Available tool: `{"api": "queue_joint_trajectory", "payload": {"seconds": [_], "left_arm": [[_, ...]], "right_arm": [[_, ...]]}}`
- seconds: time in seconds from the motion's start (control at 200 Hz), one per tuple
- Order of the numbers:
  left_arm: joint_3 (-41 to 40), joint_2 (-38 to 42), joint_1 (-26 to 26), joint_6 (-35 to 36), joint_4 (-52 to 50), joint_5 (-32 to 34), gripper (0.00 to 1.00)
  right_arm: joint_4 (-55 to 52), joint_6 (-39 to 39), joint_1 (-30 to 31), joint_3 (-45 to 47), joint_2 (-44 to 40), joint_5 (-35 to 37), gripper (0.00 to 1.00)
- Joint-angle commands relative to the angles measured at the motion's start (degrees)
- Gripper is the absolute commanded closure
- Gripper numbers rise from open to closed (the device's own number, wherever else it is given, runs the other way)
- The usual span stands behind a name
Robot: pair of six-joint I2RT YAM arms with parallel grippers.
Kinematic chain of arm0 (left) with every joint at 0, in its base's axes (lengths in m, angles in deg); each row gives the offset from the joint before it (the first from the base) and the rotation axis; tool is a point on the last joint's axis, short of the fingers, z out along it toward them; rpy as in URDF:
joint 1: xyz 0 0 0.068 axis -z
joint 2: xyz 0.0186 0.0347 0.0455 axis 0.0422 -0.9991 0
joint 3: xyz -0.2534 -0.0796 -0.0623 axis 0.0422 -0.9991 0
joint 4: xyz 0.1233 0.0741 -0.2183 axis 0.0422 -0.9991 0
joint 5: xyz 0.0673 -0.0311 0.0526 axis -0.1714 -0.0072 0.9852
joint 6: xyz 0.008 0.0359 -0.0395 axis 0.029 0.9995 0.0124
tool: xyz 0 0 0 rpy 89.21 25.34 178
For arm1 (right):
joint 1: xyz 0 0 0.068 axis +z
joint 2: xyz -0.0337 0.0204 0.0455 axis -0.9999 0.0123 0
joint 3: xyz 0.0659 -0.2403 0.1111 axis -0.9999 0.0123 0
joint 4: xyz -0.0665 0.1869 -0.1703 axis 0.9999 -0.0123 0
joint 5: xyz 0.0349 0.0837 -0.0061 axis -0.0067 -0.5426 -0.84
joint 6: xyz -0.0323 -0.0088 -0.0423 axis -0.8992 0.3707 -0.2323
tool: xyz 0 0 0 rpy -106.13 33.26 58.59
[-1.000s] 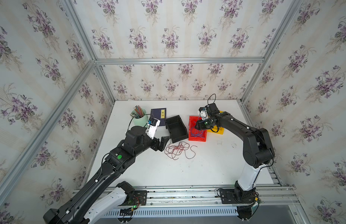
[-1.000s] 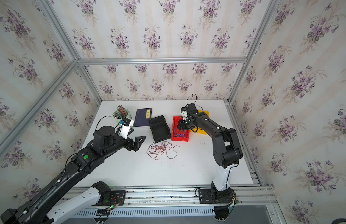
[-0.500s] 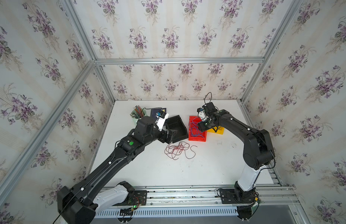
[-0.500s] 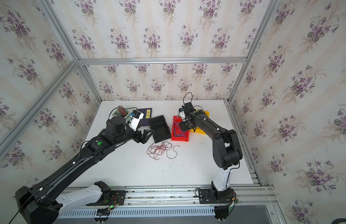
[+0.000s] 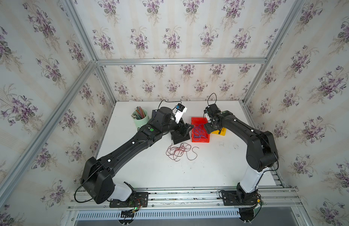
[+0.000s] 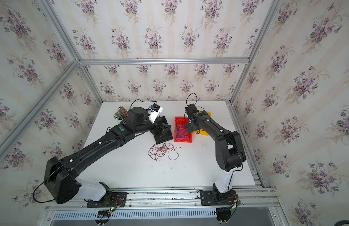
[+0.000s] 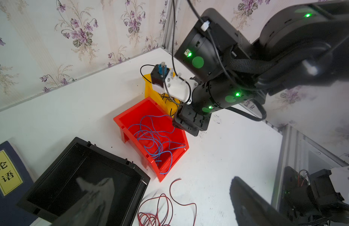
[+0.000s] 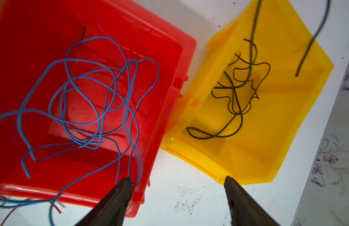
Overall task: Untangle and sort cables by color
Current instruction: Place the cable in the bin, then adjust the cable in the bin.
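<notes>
Right gripper (image 8: 177, 179): jaws spread wide and clamping nothing. One blue strand touches a fingertip (image 8: 125, 183).

Left gripper (image 7: 155, 178): jaws spread wide and empty, above the black bin (image 7: 111, 156).

Blue cables (image 5: 199, 131) lie in the red bin (image 5: 200, 140), centre of frame in both top views. Black cables (image 8: 236, 94) lie in the yellow bin (image 8: 287, 137). Red cables (image 5: 179, 151) lie tangled on the table (image 5: 150, 172), just below the bins.

A pale green cup (image 5: 140, 121) of coloured pencils (image 5: 139, 113) stands at the back of the white worktop (image 5: 150, 172), where a dark blue book with a yellow label (image 7: 5, 176) lies flat, between floral-wallpapered walls (image 5: 169, 39) edged with aluminium rails (image 5: 179, 61).
</notes>
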Motion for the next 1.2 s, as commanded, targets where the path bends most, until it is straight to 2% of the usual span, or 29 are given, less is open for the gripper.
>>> {"api": "queue_joint_trajectory", "payload": {"seconds": [0.0, 0.165, 0.27, 0.405, 0.515, 0.569, 0.884, 1.194], "left_arm": [[-1.37, 3.06, -0.09, 0.31, 0.39, 0.10, 0.04], [-5.37, 8.42, -0.27, 0.10, -2.03, 3.74, 0.04], [-8.45, 12.38, -0.43, -0.90, -3.14, 5.57, 0.03], [-11.39, 16.68, -0.70, -2.05, -4.68, 7.08, 0.03], [-13.09, 19.32, -0.70, -2.65, -6.26, 8.20, 0.03], [-13.81, 20.54, -0.70, -2.89, -6.90, 8.66, 0.03], [-16.52, 26.65, -0.70, -2.76, -10.59, 12.36, 0.03], [-16.18, 28.46, -0.91, -1.78, -14.35, 14.66, 0.02]], "right_arm": [[5.32, 3.23, 0.12, 0.45, -5.44, -7.84, 0.23], [7.35, 6.34, 0.21, 0.57, -10.94, -28.92, 0.27], [7.60, 10.68, 0.12, 2.65, -11.56, -38.85, 0.38], [11.54, 17.89, 0.12, 9.03, -13.23, -46.41, 0.61], [14.43, 21.69, 0.12, 13.95, -13.43, -49.74, 0.86], [14.57, 21.87, 0.12, 15.10, -12.61, -49.96, 1.00], [8.09, 16.18, 0.12, 12.59, -5.14, -39.10, 1.00], [9.05, 14.37, 0.19, 8.13, 2.36, -32.59, 1.00]]}}
